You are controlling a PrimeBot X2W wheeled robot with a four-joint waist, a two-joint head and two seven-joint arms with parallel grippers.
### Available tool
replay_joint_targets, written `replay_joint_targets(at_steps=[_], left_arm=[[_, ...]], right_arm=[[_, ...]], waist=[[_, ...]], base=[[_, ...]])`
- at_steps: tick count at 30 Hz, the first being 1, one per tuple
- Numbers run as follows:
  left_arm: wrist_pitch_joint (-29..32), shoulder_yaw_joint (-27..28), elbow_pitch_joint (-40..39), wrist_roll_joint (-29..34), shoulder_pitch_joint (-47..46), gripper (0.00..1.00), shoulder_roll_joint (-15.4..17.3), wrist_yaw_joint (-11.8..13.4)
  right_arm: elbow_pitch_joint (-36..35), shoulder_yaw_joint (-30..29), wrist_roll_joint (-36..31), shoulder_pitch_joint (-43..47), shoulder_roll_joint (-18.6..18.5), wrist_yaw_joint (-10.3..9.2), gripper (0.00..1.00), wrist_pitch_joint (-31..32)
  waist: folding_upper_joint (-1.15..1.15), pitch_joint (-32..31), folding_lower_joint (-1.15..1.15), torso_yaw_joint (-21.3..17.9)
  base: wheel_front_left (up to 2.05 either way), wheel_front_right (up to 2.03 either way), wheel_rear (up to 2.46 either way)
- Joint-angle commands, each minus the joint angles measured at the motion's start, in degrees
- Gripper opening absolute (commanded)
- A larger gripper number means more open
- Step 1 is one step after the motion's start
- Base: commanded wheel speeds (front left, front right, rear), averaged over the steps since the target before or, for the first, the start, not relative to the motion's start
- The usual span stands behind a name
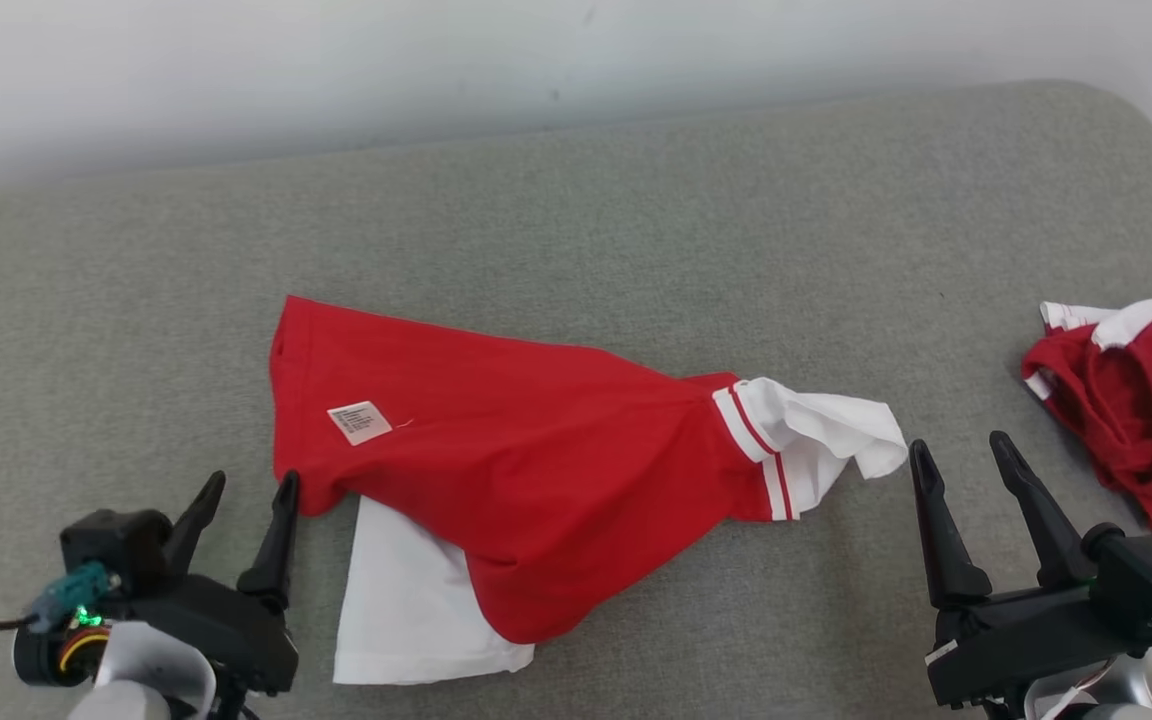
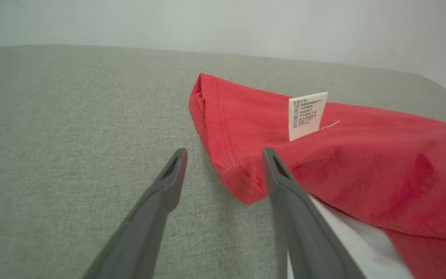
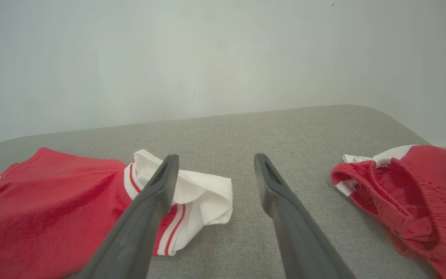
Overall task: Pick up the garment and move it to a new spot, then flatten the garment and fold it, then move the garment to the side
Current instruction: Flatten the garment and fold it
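Observation:
The garment (image 1: pixel 526 450) is a red shirt with white sleeves and a white care label, lying crumpled across the middle of the grey cushion. Its white, red-striped sleeve (image 1: pixel 806 440) points right. My left gripper (image 1: pixel 248 488) stands open at the shirt's lower left corner; in the left wrist view that red hem corner (image 2: pixel 242 182) lies between its fingers (image 2: pixel 223 155). My right gripper (image 1: pixel 961 450) is open just right of the white sleeve, holding nothing; its wrist view shows the sleeve (image 3: pixel 203 197) by the left finger of that gripper (image 3: pixel 215 162).
A second red and white garment (image 1: pixel 1136 400) lies bunched at the cushion's right edge, seen too in the right wrist view (image 3: pixel 409 193). The grey cushion (image 1: pixel 636 200) stretches back to a pale wall and curves off at the far right.

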Motion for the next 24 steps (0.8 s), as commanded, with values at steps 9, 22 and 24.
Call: replay_joint_targets(at_steps=[9,22,24], left_arm=[[1.38,0.34,9.7,-4.07,-5.02,1.0,-0.08,-3.9],[-1.7,-1.21,13.85,-3.3,-7.37,0.0,-0.44,-5.45],[-2.15,-1.33,13.26,-2.83,-7.26,0.0,-0.22,-5.07]], right_arm=[[1.58,0.11,0.9,-1.45,0.22,-0.04,1.0,-1.51],[2.68,-0.47,1.18,-2.43,0.28,-0.04,1.0,-2.03],[2.52,-0.4,1.17,-2.67,-0.31,-0.04,1.0,-1.91]], waist=[[0.0,2.8,-0.01,-2.79],[0.0,3.47,-0.01,-2.77],[0.0,3.39,-0.01,-2.62]], base=[[0.0,0.0,0.0],[0.0,0.0,0.0],[0.0,0.0,0.0]])
